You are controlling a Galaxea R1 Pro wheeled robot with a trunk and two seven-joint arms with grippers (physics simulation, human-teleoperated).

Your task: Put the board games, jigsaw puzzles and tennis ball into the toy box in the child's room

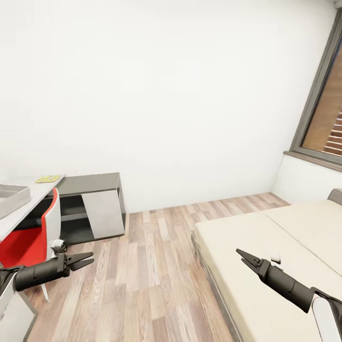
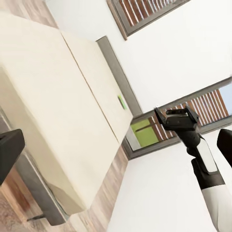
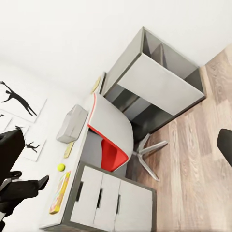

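Left tool (image 1: 84, 261): released, empty, beside the desk (image 1: 28, 199). Right tool (image 1: 246, 256): released, empty, over the bed (image 1: 266, 266), well apart from the desk. On desk: toy box (image 3: 72, 124), tennis ball (image 3: 61, 167), board game (image 3: 60, 192).

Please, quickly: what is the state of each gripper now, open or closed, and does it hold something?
Left gripper: open, fingers spread, holding nothing.
Right gripper: open, fingers spread, holding nothing.
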